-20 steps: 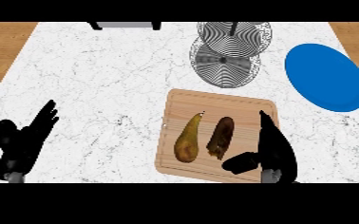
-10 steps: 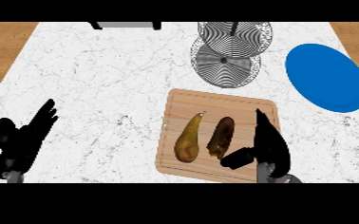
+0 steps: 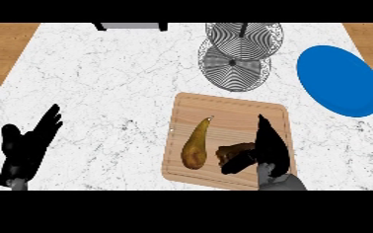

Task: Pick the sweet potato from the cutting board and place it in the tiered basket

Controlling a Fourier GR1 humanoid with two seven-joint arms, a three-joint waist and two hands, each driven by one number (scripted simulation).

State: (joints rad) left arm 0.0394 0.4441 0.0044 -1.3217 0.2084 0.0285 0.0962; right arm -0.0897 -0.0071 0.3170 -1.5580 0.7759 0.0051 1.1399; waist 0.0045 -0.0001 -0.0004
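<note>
Two hands in view — the right hand sits over the cutting board, thumb and fingers closing around the sweet potato, which still lies on the wood beside a pear. Further up the counter stands the tiered basket, with a blue plate right of it. Left hand rests open, fingers up, at the left edge.

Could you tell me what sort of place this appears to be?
Probably a kitchen counter: a marbled white worktop carries a wooden cutting board with a pear, plus a wire tiered basket.
</note>
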